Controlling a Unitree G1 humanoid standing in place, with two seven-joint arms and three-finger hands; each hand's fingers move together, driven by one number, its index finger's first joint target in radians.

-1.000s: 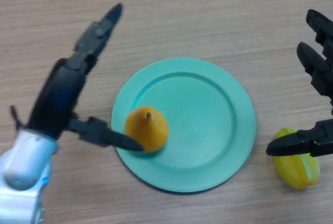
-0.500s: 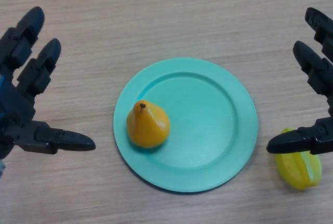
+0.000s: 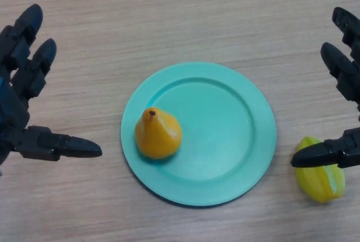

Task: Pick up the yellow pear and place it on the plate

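The left hand [image 3: 22, 107] hangs spread at the left edge, holding nothing. The yellow pear [image 3: 158, 134] sits on the green plate [image 3: 236, 124], left of centre. At the right edge the right hand [image 3: 343, 112] is spread too, its thumb seemingly above a yellow-green fruit [image 3: 322, 177] on the table [image 3: 180, 17].

The counter [image 3: 185, 17] under me looks like pale wood laminate with a fine straight grain and a matt finish, and the plate [image 3: 236, 124] on it reads as smooth teal plastic with a soft satin sheen on its raised rim. The yellow pear [image 3: 158, 135] has a smooth, faintly waxy orange-yellow skin, the yellow fruit [image 3: 322, 177] by my right hand [image 3: 346, 84] a glossier one. My fingers [image 3: 34, 67] on the left hand [image 3: 14, 112] look like hard matt black plastic.
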